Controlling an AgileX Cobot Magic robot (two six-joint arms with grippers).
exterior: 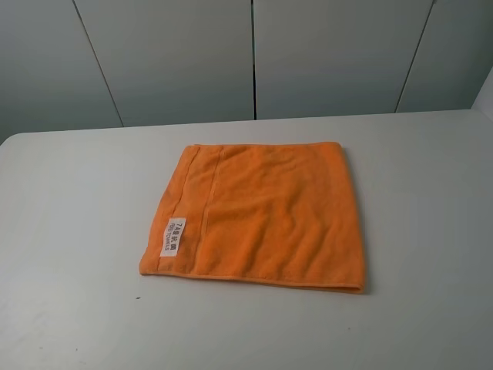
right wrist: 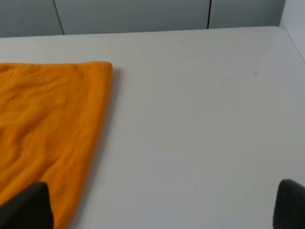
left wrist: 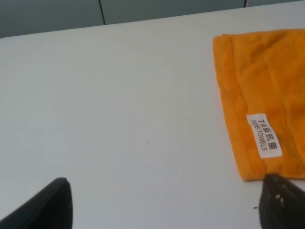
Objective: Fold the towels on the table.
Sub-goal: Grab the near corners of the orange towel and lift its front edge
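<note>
The orange terry towel (exterior: pixel 258 220) lies flat near the middle of the white matte table (exterior: pixel 69 193). It is a roughly square cloth with a nappy pile, a stitched hem band along its left side and a small white printed label (exterior: pixel 176 237) near the front-left corner (its lettering is too small to read from the high camera). The left gripper (left wrist: pixel 164 205) has its dark jaws spread wide, both tips high above the table. The right gripper (right wrist: pixel 157 207) is likewise spread wide, one blunt tip showing in front of the towel's rounded right edge.
</note>
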